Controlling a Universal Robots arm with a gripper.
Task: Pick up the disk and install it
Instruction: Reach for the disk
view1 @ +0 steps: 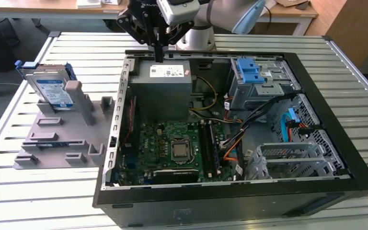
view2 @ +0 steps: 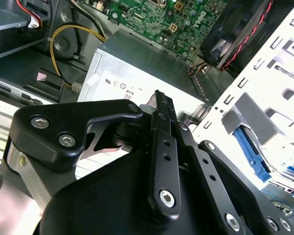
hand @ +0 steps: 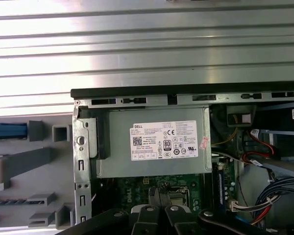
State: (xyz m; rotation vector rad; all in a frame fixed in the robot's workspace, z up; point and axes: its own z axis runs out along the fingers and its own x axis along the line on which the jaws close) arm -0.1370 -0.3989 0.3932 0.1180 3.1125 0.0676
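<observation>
Hovering above the grey box with claw pressed together, gripping nothing. Standing upright in the grey rack on the worktop, well apart: the disk.

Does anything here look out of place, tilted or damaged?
Nothing stands out. The disk stands on edge in its grey holder, outside the open computer case; the claw, empty, hangs above the grey box inside it.
</observation>
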